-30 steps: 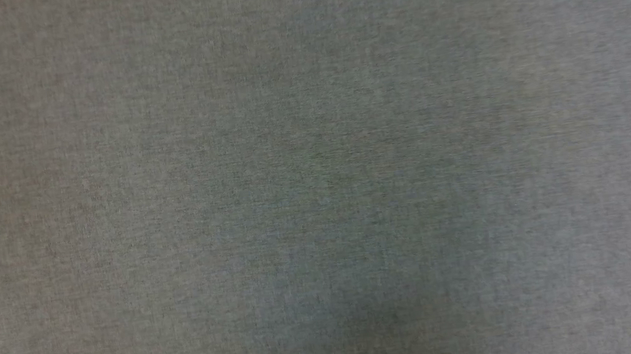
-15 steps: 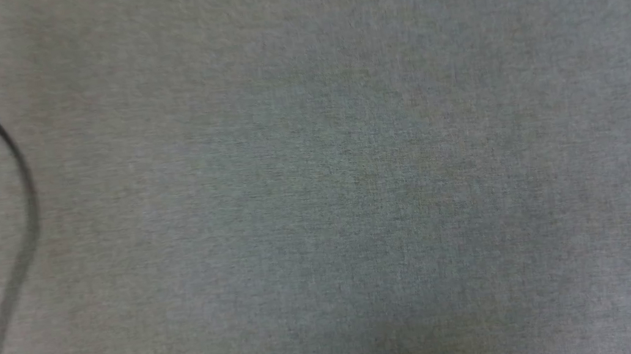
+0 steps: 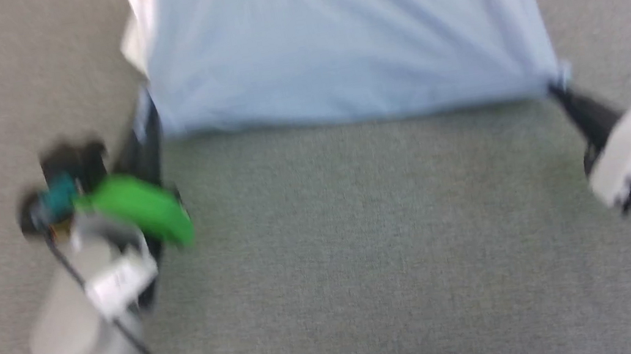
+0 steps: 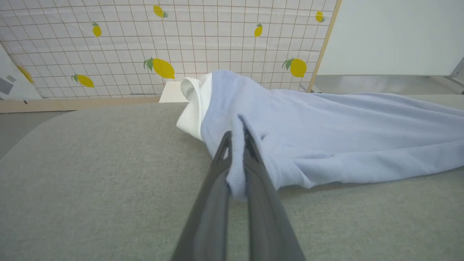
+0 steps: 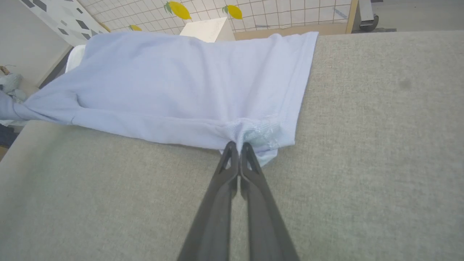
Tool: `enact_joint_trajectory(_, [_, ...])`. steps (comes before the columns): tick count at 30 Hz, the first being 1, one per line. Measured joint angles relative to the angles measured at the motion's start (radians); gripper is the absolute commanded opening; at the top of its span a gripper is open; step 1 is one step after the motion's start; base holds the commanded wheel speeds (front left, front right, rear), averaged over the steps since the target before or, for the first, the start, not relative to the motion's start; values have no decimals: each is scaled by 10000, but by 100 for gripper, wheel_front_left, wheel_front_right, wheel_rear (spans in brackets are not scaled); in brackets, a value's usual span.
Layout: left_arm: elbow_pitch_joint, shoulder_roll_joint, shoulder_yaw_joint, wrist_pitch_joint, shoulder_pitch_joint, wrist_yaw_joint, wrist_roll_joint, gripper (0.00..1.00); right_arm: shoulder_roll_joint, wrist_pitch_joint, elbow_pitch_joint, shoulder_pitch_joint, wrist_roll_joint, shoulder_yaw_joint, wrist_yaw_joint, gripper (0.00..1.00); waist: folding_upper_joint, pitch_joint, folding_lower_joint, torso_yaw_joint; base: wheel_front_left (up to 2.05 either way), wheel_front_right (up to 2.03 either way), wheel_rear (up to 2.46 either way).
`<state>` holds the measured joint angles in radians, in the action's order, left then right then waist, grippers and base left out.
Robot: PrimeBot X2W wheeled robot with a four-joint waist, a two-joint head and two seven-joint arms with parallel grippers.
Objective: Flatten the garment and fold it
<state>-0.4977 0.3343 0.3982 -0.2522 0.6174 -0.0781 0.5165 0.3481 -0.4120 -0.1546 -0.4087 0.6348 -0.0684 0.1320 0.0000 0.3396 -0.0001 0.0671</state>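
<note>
The garment [image 3: 342, 37], a light blue T-shirt, lies stretched across the far part of the grey table [image 3: 362, 244]. A white inner panel shows at its left end [image 4: 194, 103]. My left gripper [image 3: 149, 111] is shut on the garment's near left corner; in the left wrist view a fold of the garment [image 4: 326, 134] is pinched between the two dark fingers [image 4: 237, 145]. My right gripper [image 3: 556, 86] is shut on the near right corner, where the garment [image 5: 181, 87] bunches at the fingertips [image 5: 237, 146]. The near edge runs taut between the two grippers.
Beyond the table's far edge hangs a white grid sheet with lemon prints [image 4: 181, 43], with a small white box [image 5: 208, 29] before it. Bare grey table surface [image 5: 380, 145] spreads in front of and to the right of the garment.
The head camera has moved: earlier it showed plain grey cloth, then a pale arm at the left edge. Now the table, the garment and both grippers are in its picture, blurred.
</note>
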Motion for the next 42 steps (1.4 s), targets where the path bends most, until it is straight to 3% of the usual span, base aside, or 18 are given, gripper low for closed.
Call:
enact_joint_trajectory(4, [915, 4, -86, 401, -1738, 29, 665, 0, -6, 40, 276, 1392, 165, 196, 0, 0, 0, -737, 0, 15, 0, 0, 0])
enact_joint_trajectory(13, [3428, 665, -696, 2033, -5498, 1149, 2134, 0, 4, -596, 1218, 4168, 357, 1016, 2, 0, 0, -2005, 0, -73, 0, 0, 0])
enact_joint_trajectory(27, [6510, 1174, -1356, 3779, -9662, 2658, 3942, 0, -339, -3939, 3089, 7144, 541, 2376, 4, 0, 0, -2838, 0, -494, 0, 0, 0])
enact_joint_trajectory(31, [7170, 1296, -1486, 3921, -10307, 2951, 4046, 0, -621, -4596, 3584, 7411, 378, 2669, 4, 0, 0, -2923, 0, -551, 0, 0, 0])
enact_joint_trajectory(35, [7542, 1423, -1526, 3822, -10247, 2949, 3883, 0, -825, -4679, 3985, 7372, 119, 2828, 2, 0, 0, -2876, 0, -518, 0, 0, 0])
enact_joint_trajectory(42, [7586, 1827, -1409, 3760, -8645, 2633, 3160, 0, -771, -4667, 4263, 6173, -217, 2550, 2, 0, 0, -2457, 0, -545, 0, 0, 0])
